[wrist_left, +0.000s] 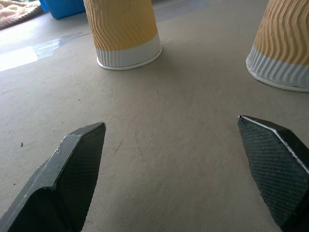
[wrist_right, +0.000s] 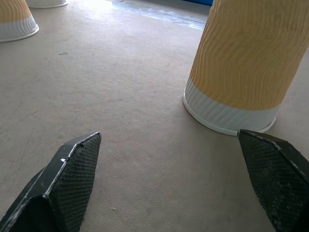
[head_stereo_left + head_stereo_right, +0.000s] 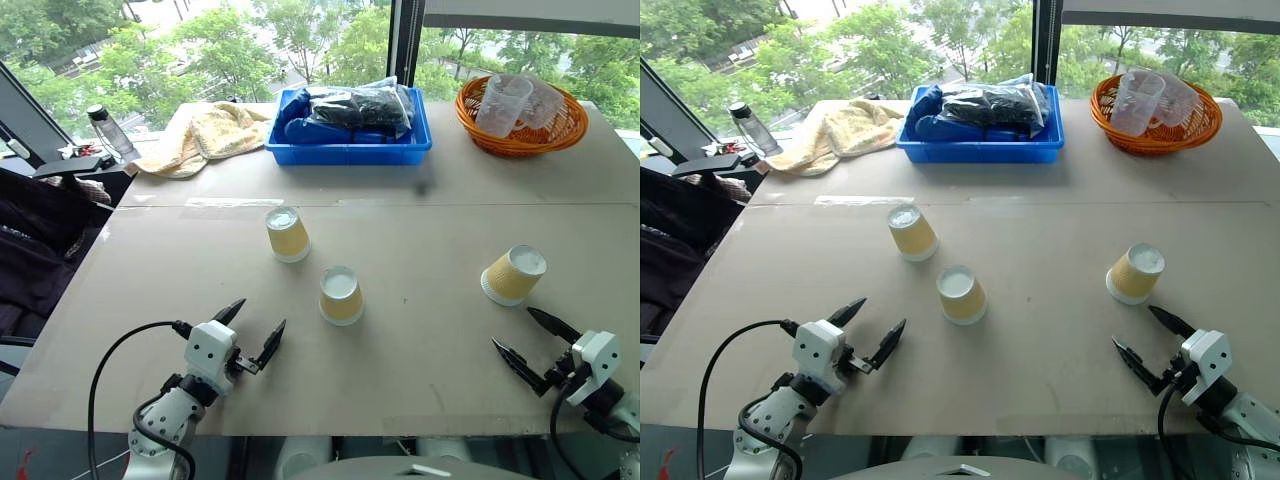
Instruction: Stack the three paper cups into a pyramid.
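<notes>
From my head camera, the desk carries everything. At 12 o'clock on its far edge sits a blue bin of dark bagged items. At 10 o'clock lies a cream towel, and at 1 o'clock an orange basket holds clear plastic cups.

I see the three paper cups standing upside down, white bases up, none stacked. The far-left cup and the centre cup stand near each other. The right cup stands well apart at 3 o'clock and stands flat on its rim.

My left gripper hovers at 7 o'clock, jaws spread wide and holding nothing, near the centre cup. My right gripper hovers at 4 o'clock, jaws likewise wide and holding nothing, with the right cup just beyond its fingertips.
</notes>
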Available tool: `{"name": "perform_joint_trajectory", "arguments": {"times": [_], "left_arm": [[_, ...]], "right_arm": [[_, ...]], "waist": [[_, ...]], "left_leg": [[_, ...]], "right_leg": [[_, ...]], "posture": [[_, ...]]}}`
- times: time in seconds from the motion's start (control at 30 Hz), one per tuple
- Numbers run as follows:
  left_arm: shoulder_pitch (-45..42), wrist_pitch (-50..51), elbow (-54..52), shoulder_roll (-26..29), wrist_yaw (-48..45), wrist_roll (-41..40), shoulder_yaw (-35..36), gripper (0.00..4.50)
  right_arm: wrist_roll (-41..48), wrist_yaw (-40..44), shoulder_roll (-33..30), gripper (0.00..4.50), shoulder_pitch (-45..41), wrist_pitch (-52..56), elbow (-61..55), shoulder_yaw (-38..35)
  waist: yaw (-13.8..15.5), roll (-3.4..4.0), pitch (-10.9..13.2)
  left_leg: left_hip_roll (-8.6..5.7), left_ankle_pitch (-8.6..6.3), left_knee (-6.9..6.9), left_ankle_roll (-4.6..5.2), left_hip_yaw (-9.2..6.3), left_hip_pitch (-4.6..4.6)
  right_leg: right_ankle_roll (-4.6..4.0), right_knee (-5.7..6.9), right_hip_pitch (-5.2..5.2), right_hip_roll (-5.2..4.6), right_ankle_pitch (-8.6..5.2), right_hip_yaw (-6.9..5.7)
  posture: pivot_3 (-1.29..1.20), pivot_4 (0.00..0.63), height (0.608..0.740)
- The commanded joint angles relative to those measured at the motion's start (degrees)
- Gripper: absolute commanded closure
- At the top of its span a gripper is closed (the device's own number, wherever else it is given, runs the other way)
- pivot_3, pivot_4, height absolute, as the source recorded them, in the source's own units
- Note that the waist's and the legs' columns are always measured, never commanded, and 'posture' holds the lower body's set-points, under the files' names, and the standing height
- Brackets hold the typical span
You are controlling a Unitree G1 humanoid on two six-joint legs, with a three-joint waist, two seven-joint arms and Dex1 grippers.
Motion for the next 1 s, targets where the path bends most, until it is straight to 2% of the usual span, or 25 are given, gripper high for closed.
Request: {"name": "perform_joint_trajectory", "arguments": {"times": [0.03, 0.17, 0.4, 0.77, 0.9, 1.0], "left_arm": [[3.09, 3.2, -0.43, 1.59, -2.58, -1.72, -1.02, 0.0], [3.99, 5.93, -6.15, 3.42, -5.71, -6.65, -0.98, 0.0], [3.99, 9.16, -9.65, 3.49, -5.1, -6.42, -2.15, 0.0], [2.92, 10.78, -10.52, 3.4, -4.31, -6.01, -2.67, 0.0], [1.84, 10.55, -10.41, 4.62, -7.32, -8.65, -1.87, 0.0], [-0.08, 11.4, -10.6, 6.88, -11.98, -12.08, -1.31, 0.0]], "right_arm": [[1.73, 2.59, -1.42, 0.03, 1.33, -0.16, -0.56, -1.82], [3.21, 4.81, -2.48, 0.03, 2.3, 0.16, -0.81, -2.4], [3.11, 5.24, -2.09, 0.03, 1.6, 0.16, -0.61, -2.4], [3.23, 6.01, -2.19, 0.03, 1.12, 0.54, -1.65, -1.72], [2.09, 8.23, -3.14, 0.03, 2.63, 2.9, -8.96, 3.22], [0.97, 5.61, -2.24, 0.03, 1.51, 8.19, -16.64, 9.02]], "waist": [[0.0, 0.01, 0.0], [0.0, -0.11, 0.42], [0.12, -0.56, 0.94], [0.21, -0.6, 0.97], [0.17, -0.62, 0.98], [0.13, -0.69, 1.01]], "left_leg": [[0.0, 0.0, 0.0, 0.0, 0.0, 0.0], [0.02, -0.01, -0.02, 0.0, -0.01, -0.07], [-0.04, -0.02, 0.01, 0.02, 0.0, -0.18], [-0.06, -0.01, 0.08, 0.03, -0.02, -0.18], [-0.05, -0.01, 0.1, 0.03, -0.03, -0.15], [0.03, -0.01, 0.1, 0.03, -0.07, -0.14]], "right_leg": [[0.0, -0.01, 0.0, 0.0, 0.0, 0.0], [-0.01, -0.13, -0.01, 0.01, 0.0, -0.02], [-0.04, -0.2, -0.01, -0.02, 0.04, -0.04], [-0.21, -0.15, 0.06, 0.04, 0.15, -0.08], [-0.2, -0.13, 0.11, 0.06, 0.15, -0.09], [-0.22, -0.09, 0.1, 0.16, 0.16, -0.12]], "posture": [[0.0, 0.15, 0.733], [0.0, 0.15, 0.733], [0.0, 0.15, 0.733], [0.0, 0.15, 0.733], [0.0, 0.15, 0.733], [0.0, 0.15, 0.733]]}}
